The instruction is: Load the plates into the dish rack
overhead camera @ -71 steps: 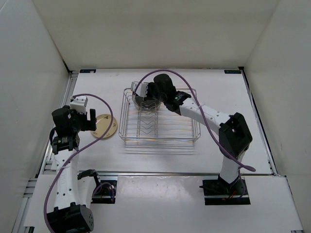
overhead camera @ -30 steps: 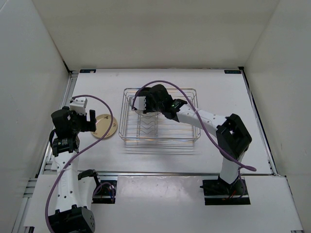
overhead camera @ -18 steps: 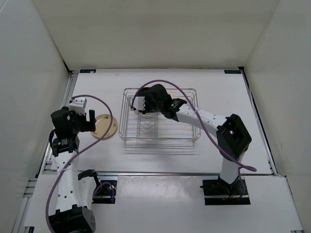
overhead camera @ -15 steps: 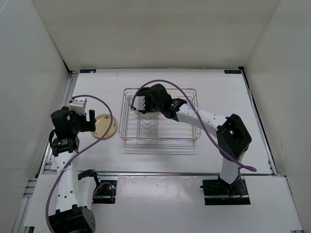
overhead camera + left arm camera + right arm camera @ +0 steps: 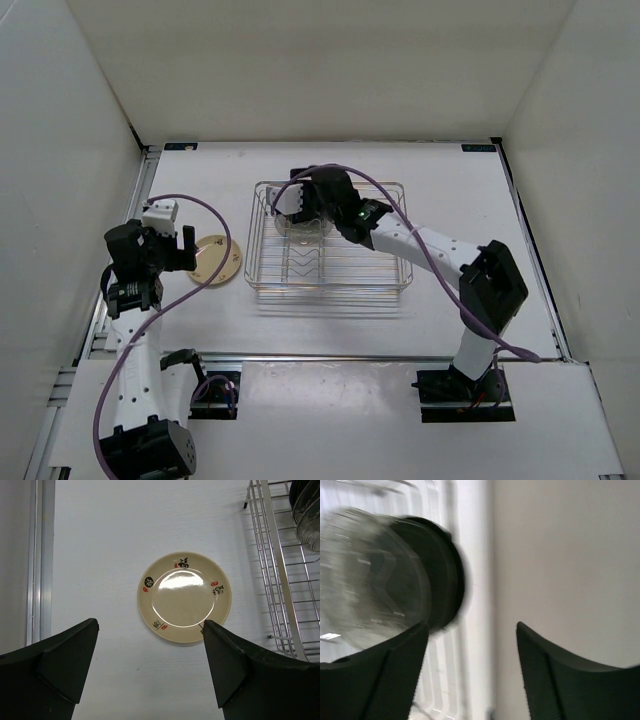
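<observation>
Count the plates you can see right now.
3. A cream plate lies on the table left of the dish rack; a black plate and a clear plate stand inside it. Another may be hidden.

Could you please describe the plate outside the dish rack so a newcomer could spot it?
Find the silver wire dish rack in the middle of the white table. Just off its left side a cream plate lies flat. Unlike the black plate and the clear plate in the rack, it carries small red and black marks round its rim.
</observation>
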Motion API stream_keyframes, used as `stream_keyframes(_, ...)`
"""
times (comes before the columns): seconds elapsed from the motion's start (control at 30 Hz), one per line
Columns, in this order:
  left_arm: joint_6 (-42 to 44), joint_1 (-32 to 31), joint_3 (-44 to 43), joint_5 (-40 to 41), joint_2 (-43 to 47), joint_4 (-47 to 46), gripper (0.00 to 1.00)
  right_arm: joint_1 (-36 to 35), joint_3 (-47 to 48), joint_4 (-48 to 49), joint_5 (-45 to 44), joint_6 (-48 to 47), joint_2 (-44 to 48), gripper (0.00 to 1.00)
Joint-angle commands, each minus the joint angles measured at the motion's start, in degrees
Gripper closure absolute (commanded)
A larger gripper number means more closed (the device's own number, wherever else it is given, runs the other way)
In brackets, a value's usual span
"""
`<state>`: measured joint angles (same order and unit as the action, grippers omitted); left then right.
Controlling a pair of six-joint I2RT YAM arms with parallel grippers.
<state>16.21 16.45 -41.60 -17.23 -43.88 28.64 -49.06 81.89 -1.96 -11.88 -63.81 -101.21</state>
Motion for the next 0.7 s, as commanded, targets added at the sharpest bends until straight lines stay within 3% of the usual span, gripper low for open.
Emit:
stream_keyframes(0.0,0.49,0.52,0.82,-0.96,-2.43,-0.08,0.04,1.06,4.59,10.21,-10.43,-11.05,5.75,0.21)
stream_keyframes(0.1,0.49,1.04,0.82,-1.74,-6.12,-0.61,0.04,4.22,7.4,10.75,-15.0,-15.46,6.98,0.02)
stream_keyframes(0.27,0.49,8.22,0.21,-9.47,-14.89,-1.13,0.01,14.13,8.55,1.81,-18.97,-5.56,12.6,0.0)
stream_keyframes(0.43,2.16,15.1,-2.42,-17.3,-22.12,-1.13,0.01,24.34,5.49,-14.54,-8.63,14.3,19.99,0.0)
stream_keyframes(0.67,5.58,17.65,-4.45,-24.16,-31.0,-0.61,0.03,38.31,-8.13,-17.3,8.18,27.5,27.55,0.0)
